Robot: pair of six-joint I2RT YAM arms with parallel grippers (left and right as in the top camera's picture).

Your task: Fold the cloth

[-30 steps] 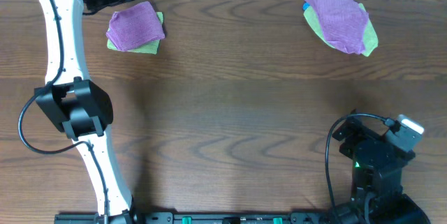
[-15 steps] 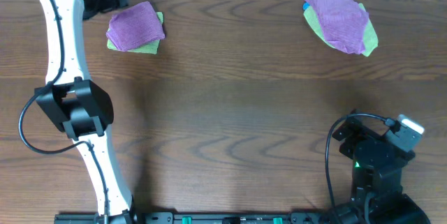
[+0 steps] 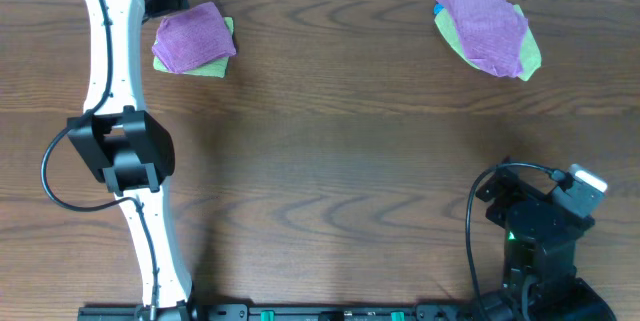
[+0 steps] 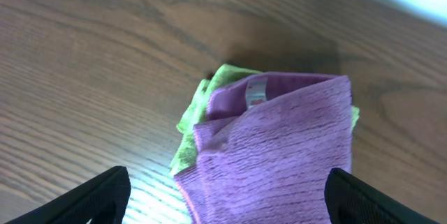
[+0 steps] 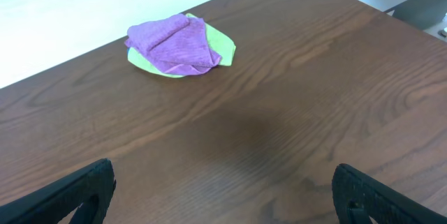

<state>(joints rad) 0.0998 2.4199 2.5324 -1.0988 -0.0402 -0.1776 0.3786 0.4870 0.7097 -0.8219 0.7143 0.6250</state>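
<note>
I'm watching left fingers [image 4: 105,196] spread wide, facing purple cloth [image 4: 272,154] lying on green cloth [image 4: 190,125] | right fingers [image 5: 84,189] spread wide, hovering over tabletop [image 5: 279,133].

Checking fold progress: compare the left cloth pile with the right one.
The left pile is compact and squared; the right pile is rumpled and lopsided. The left pile covers less table than the right pile. Both are purple over green.
</note>
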